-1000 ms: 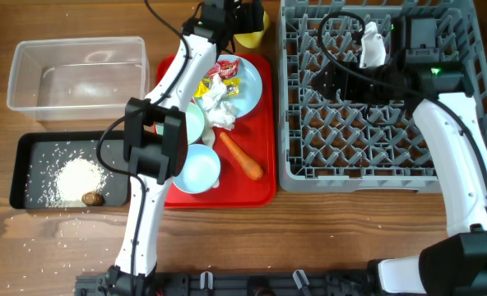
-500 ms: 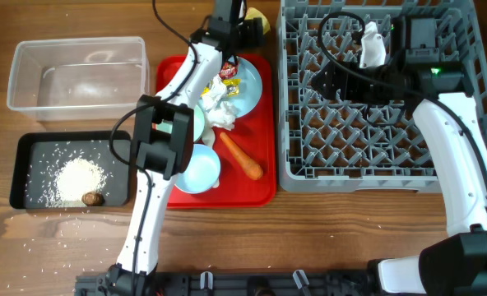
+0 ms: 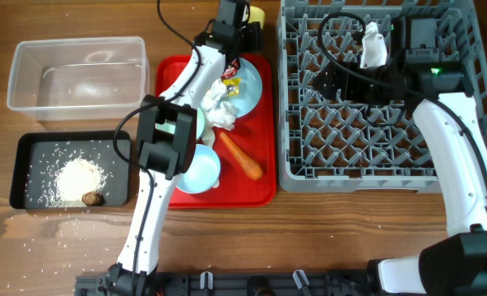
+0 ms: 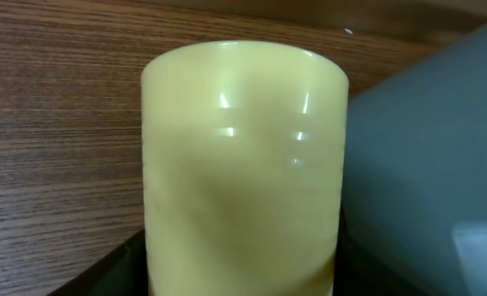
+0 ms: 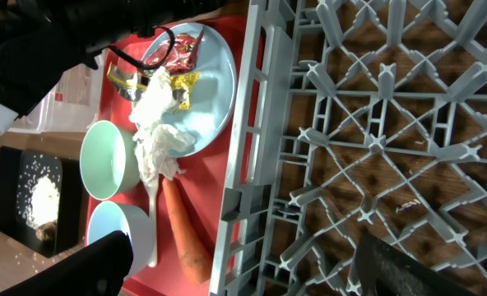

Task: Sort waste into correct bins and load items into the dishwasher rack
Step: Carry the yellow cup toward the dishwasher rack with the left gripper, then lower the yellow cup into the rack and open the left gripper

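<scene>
Now yellow cup (image 4: pixel 243 164) on its side, filling the left wrist view, set between the fingers of the left end effector (image 3: pixel 247 25); clamped or loose, cannot tell. Cup lies at 12 o'clock of the red tray (image 3: pixel 264 193). Left arm stretched long toward 12 o'clock. Right end effector (image 5: pixel 252 267) over the dishwasher rack (image 3: pixel 359 164), fingers wide apart. Versus a second ago: left arm reaches further out, cup nearer the top edge.

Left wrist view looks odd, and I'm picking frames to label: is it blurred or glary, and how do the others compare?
Left wrist: the yellow cup fills the frame, soft, with small glare streaks. Right wrist: rack sharp. Overhead: evenly lit, sharp.
</scene>
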Motion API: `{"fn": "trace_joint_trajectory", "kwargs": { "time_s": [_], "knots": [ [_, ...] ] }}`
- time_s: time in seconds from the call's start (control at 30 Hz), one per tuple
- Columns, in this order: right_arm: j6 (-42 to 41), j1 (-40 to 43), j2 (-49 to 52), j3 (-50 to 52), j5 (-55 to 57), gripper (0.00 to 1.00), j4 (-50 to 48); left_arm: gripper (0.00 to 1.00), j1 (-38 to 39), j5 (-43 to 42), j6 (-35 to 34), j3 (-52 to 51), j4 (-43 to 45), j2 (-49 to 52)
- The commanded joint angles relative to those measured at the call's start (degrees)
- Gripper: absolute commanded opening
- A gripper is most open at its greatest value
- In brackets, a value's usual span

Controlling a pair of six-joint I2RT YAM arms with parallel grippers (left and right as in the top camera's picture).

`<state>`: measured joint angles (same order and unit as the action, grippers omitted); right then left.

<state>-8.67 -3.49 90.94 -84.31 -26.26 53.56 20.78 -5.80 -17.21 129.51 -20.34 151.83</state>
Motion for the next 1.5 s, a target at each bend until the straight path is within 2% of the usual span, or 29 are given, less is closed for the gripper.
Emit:
{"fn": "trace_joint_trajectory", "kwargs": {
  "time_s": [0.0,0.07,0.37,0.53,0.6,0.73,0.83,0.9,1.0,1.1,1.2,1.33,1.47],
  "knots": [
    [1.2,0.1,-1.5,-0.5,1.0,0.89,-0.1,0.55,1.2,0.5,0.1,1.0,-0.3,0.8],
    [1.2,0.1,-1.5,-0.5,1.0,0.89,-0.1,0.48,1.3,0.5,0.1,1.0,-0.7,0.7],
    [1.2,0.1,-1.5,-0.5,1.3,0.9,-0.7,0.49,0.4,0.5,0.1,1.0,-10.2,-5.4],
    [1.2,0.1,-1.5,-0.5,1.2,0.89,-1.0,0.46,0.1,0.5,0.8,1.0,-21.5,-13.7],
    [1.2,0.1,-1.5,-0.5,1.2,0.9,-1.5,0.42,0.0,0.5,3.6,1.0,-26.7,-16.5],
    [1.2,0.1,-1.5,-0.5,1.2,0.9,-2.9,0.4,0.0,-0.3,10.3,1.0,-37.0,-23.0],
    [1.1,0.2,-1.5,-0.5,1.2,0.89,-4.4,0.4,0.2,-5.7,14.0,1.0,-44.2,-27.3],
    [0.2,1.2,-1.5,-0.6,1.2,0.88,-6.4,0.4,2.0,-9.0,17.0,1.0,-48.9,-29.3],
    [-1.0,4.9,-1.6,-0.7,-0.2,0.88,-6.4,0.38,7.3,-8.9,23.2,1.0,-57.7,-29.5],
    [-0.1,8.6,-1.6,-0.7,-7.2,0.9,-7.1,0.36,12.8,-7.6,28.0,1.0,-63.2,-29.5],
    [4.3,8.8,-1.5,-0.6,-10.1,0.91,-5.6,0.35,15.6,-6.8,29.1,1.0,-65.5,-29.5],
    [5.6,10.0,-1.5,-0.6,-10.0,0.91,-5.1,0.39,18.2,-9.2,29.0,1.0,-66.4,-29.5],
    [5.1,16.0,-1.6,-0.6,-11.0,0.91,-4.5,0.39,24.3,-4.5,29.0,0.9,-64.9,-28.9]
  ]
}}
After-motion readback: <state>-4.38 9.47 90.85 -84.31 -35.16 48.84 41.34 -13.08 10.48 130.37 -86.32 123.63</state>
